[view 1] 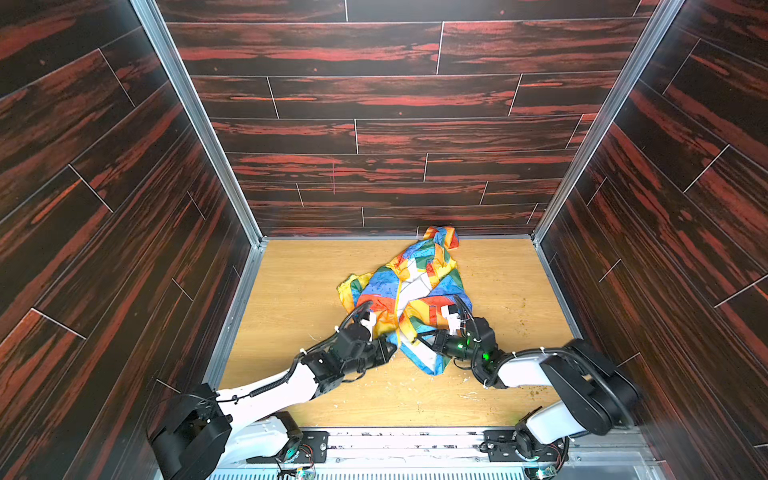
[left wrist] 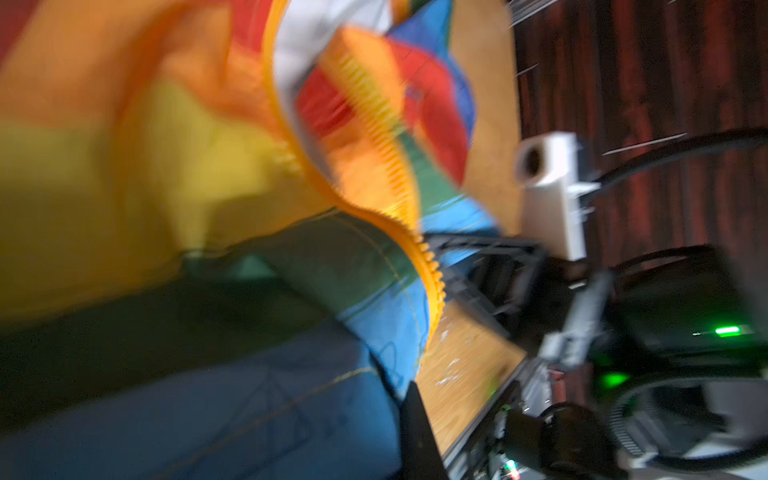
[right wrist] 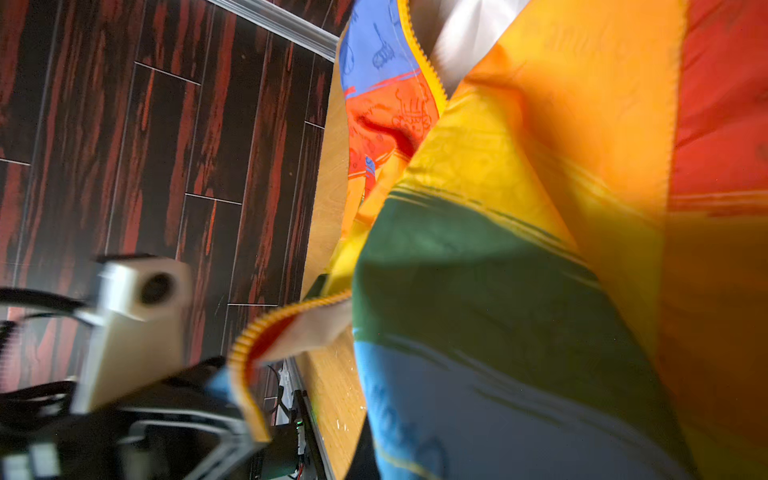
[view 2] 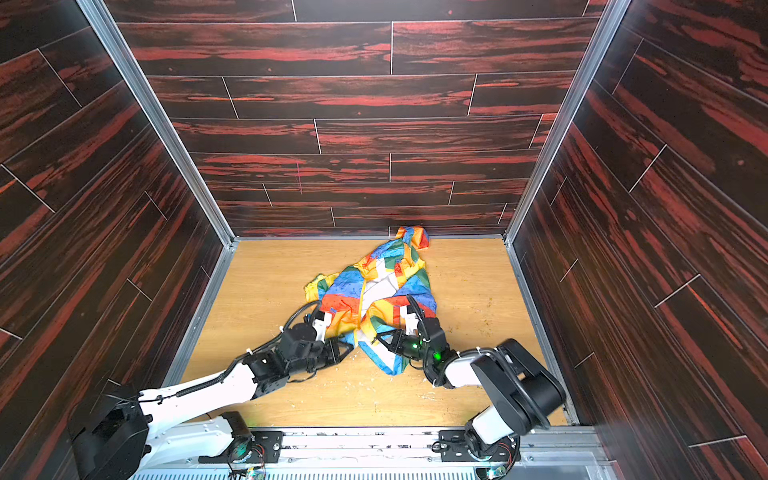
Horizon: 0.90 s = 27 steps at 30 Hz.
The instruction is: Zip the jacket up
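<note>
Jacket (view 1: 384, 289) lay crumpled on the wooden table (view 1: 291, 291), about mid-width. One bunched end was up against the back wall (view 1: 374, 187) and the hem was toward the robot, the same in both top views. The front was open: white lining (view 1: 415, 291) showed between the two panels, so no length of zip counted as closed. Left gripper (view 1: 388, 348) was clamped on the hem of one front panel and right gripper (view 1: 420, 337) on the other, tips near each other on either side of the yellow zipper (view 1: 398, 309). The left wrist view showed two separate rows of teeth (left wrist: 432, 270), unmeshed. The slider was not located; blur was heavy, so the pin may or may not have been seated. Judged an early stage, hem ends gathered only. Left to do: align the ends, seat the pin, draw the slider up.
</note>
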Motion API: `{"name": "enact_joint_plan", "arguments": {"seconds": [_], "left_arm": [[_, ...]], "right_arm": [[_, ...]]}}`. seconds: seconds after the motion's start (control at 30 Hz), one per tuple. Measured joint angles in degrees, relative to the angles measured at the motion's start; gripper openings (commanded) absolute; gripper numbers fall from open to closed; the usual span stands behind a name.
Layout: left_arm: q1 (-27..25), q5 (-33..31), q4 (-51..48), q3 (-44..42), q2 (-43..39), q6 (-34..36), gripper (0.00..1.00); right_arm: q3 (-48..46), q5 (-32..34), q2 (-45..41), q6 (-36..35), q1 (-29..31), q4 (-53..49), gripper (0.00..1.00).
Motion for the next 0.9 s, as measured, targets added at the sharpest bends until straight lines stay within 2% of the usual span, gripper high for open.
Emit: {"name": "enact_joint_plan", "arguments": {"seconds": [0.13, 0.2, 0.37, 0.5, 0.9], "left_arm": [[0.72, 3.8, 1.57, 6.19, 2.36, -0.07, 0.0], [0.59, 6.43, 5.62, 7.13, 5.05, -1.33, 0.0], [-0.31, 10.51, 18.36, -1.44, 12.48, -8.59, 0.0], [-2.21, 11.69, 23.17, -6.36, 17.51, -12.94, 0.0], [-3.02, 9.42, 30.47, -11.28, 15.34, -15.37, 0.0]], "right_arm": [[1.33, 0.07, 2.8, 0.7, 1.05, 1.01, 0.0], [1.81, 0.02, 3.45, 0.92, 1.38, 1.64, 0.0], [2.47, -0.11, 4.48, 1.31, 1.7, 3.19, 0.0], [2.73, -0.68, 7.28, 2.4, 2.01, 6.38, 0.0], [2.75, -1.75, 12.55, 4.74, 3.37, 11.06, 0.0]]}}
